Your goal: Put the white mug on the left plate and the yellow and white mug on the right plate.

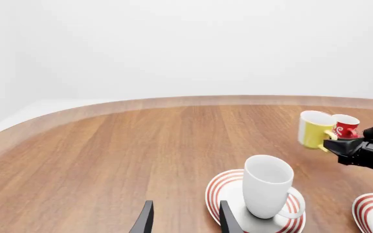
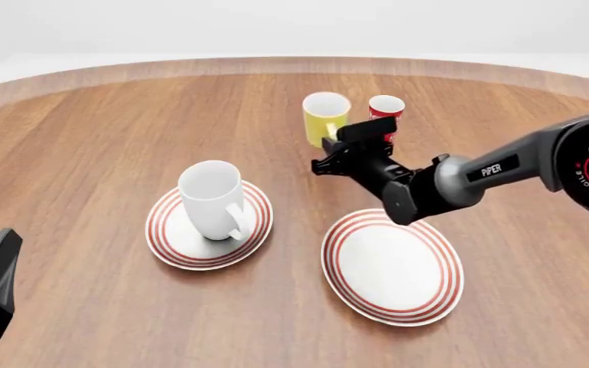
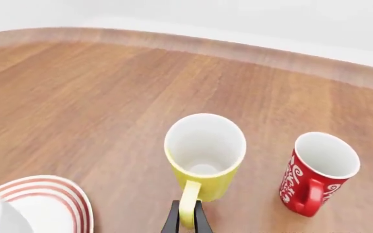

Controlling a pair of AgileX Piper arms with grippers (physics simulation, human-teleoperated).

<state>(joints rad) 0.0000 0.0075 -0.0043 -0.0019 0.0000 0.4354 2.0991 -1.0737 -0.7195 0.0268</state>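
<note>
The white mug [image 2: 212, 198] stands upright on the left plate [image 2: 162, 238], its handle towards the front right; both show in the left wrist view [image 1: 266, 184], [image 1: 216, 190]. The yellow and white mug [image 2: 325, 115] is at the back of the table, upright. My right gripper [image 2: 333, 152] is shut on its yellow handle; the right wrist view shows the handle [image 3: 188, 201] pinched between the fingers [image 3: 171, 221]. The right plate [image 2: 392, 264] is bare, below the right arm. My left gripper [image 1: 185, 223] is open and empty, near the table's front left and left of the white mug.
A slim red cup with white script [image 2: 385, 115] stands just right of the yellow mug, close to the right gripper; it shows in the right wrist view [image 3: 316, 172]. The wooden table's curved far edge [image 2: 294, 63] runs behind both.
</note>
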